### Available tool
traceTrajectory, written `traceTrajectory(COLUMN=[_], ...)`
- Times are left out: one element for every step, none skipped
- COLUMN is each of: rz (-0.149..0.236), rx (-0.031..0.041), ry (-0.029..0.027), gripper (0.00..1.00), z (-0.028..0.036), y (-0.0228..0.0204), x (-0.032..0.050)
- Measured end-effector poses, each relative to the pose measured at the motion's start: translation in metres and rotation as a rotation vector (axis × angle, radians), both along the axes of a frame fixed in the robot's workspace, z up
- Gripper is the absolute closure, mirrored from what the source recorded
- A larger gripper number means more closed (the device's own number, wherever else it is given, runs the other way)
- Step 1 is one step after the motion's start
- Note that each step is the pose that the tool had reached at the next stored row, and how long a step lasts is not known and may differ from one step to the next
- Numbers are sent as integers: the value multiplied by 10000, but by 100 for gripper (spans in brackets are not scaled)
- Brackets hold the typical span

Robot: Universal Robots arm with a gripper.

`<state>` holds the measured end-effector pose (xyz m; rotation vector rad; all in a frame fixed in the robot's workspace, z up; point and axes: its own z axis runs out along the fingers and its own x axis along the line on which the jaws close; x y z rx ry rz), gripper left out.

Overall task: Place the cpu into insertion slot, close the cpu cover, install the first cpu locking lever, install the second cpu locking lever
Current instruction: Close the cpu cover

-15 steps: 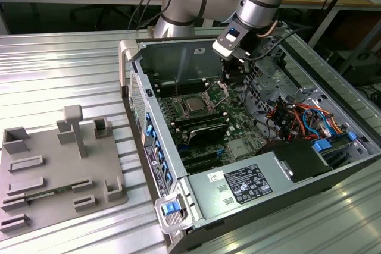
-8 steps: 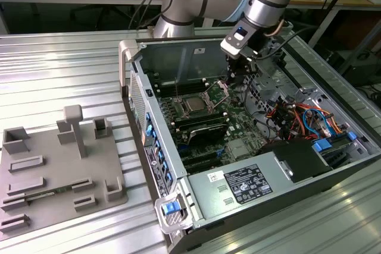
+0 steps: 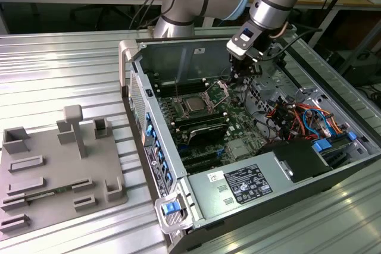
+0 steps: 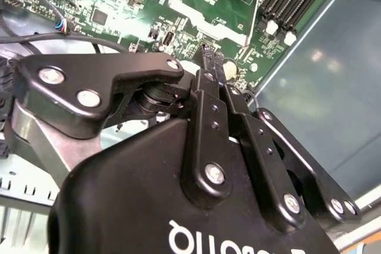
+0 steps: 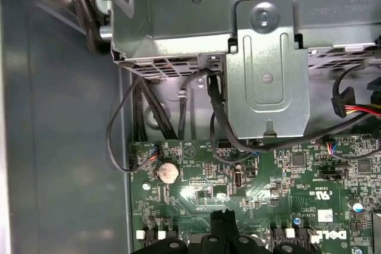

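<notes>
"How much room does the gripper (image 3: 240, 77) have in there?"

"Little. It hangs inside the open computer case (image 3: 132, 57), low over the motherboard (image 3: 238, 120). The case's far wall is close behind it. The cpu cover (image 3: 218, 91) is just beside it on the exterior view's left, and a tangle of cables (image 3: 292, 114) lies on the exterior view's right."

"And its fingers?"

"Together. In the second wrist view the fingertips (image 4: 215, 71) meet with nothing between them."

"Where's the cpu (image 3: 195, 104)?"

"Lying flat in the insertion slot (image 3: 206, 107), with the cover tilted up off it. The gripper is near, not touching."

"What else is in the case?"

"A power supply (image 3: 244, 185) fills the near end. Outside, a grey fixture tray (image 3: 36, 200) sits well apart on the ribbed table (image 3: 59, 69)."
</notes>
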<state>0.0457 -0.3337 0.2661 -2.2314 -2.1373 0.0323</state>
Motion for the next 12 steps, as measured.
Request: traceTrajectory(rz=[1, 4, 10, 30, 73, 133, 187, 294, 366, 427, 461, 506], rx=[1, 1, 0, 0, 0, 0, 0, 0, -1, 1, 1, 2], ry=[8, 13, 14, 14, 14, 14, 14, 14, 14, 13, 13, 14], gripper=[89, 89, 89, 89, 89, 89, 89, 89, 89, 89, 89, 89], z=[-20, -43, -61, -80, -97, -122, -139, -162, -180, -201, -217, -238], y=[0, 0, 0, 0, 0, 0, 0, 0, 0, 0, 0, 0], x=[9, 17, 17, 17, 17, 17, 17, 16, 14, 10, 4, -34])
